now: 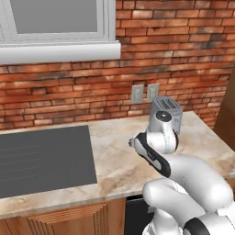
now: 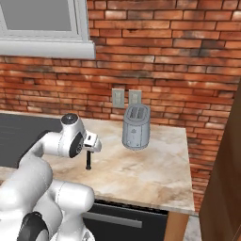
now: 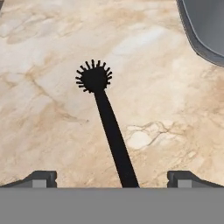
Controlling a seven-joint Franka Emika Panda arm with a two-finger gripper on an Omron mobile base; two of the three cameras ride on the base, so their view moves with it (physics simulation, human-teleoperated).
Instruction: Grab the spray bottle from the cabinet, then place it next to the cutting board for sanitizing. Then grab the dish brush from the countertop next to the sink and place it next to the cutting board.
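Over the countertop (image 2: 141, 169), near the toaster (image 2: 136, 126), the carry should stay level and slow until the cutting board appears. The gripper (image 2: 88, 157) is empty above the dish brush (image 3: 107, 118) lying on the stone (fingertips stand wide).
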